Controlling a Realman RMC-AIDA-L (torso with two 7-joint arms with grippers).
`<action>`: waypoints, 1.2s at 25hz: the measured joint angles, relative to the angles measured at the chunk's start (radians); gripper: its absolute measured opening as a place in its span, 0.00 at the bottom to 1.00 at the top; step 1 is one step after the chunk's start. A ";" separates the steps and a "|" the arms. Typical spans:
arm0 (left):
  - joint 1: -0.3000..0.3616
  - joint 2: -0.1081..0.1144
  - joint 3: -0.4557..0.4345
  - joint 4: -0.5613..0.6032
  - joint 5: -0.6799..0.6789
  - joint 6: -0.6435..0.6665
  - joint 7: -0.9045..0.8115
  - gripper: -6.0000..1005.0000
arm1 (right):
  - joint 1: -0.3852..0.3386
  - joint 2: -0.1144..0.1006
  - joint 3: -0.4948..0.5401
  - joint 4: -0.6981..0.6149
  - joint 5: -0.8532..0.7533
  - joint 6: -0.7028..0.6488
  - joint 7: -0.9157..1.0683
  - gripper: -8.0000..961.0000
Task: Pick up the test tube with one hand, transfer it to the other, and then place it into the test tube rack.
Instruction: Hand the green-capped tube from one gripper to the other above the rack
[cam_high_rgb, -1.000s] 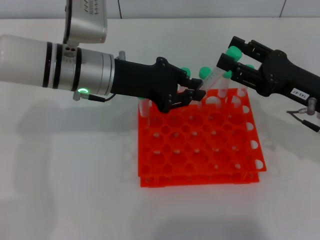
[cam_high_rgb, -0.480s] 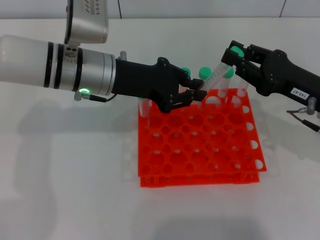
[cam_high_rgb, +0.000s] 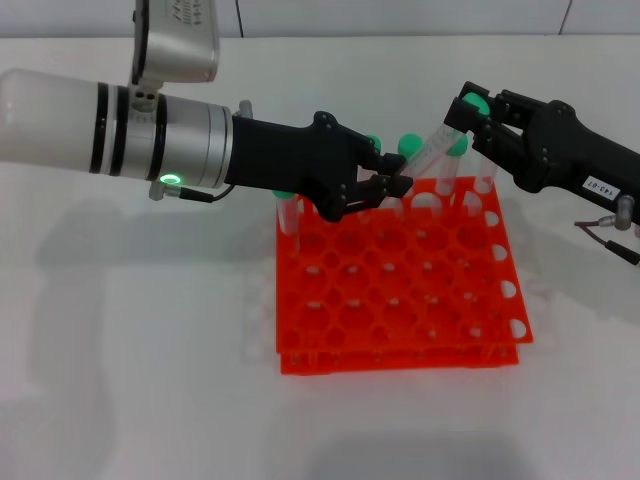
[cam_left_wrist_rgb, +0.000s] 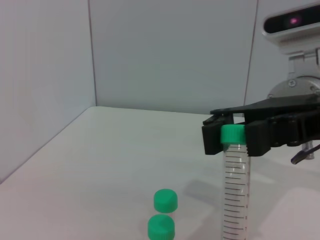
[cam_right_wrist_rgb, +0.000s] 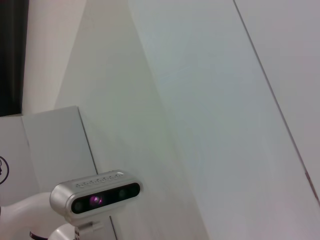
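Mid-handover above the rack: the right claw pinches the tube at its green cap while the left claw pinches its lower end, steadying the slanted tube.

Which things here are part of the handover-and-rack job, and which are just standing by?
In the job:
- test tube, held at both ends
- left gripper, shut on its lower end
- right gripper, shut on its green cap
- rack

Standing by:
- other capped tubes in the rack's back row
- table
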 joint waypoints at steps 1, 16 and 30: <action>0.000 -0.001 0.000 0.001 0.000 -0.003 -0.006 0.25 | 0.000 0.000 0.000 0.000 0.000 0.000 0.000 0.27; 0.002 -0.004 0.010 0.050 -0.002 0.043 -0.165 0.46 | -0.001 0.000 0.001 -0.001 -0.001 0.000 0.003 0.27; 0.231 0.007 0.010 0.782 0.020 0.338 -0.775 0.88 | 0.003 -0.014 -0.008 -0.027 -0.010 0.001 0.024 0.27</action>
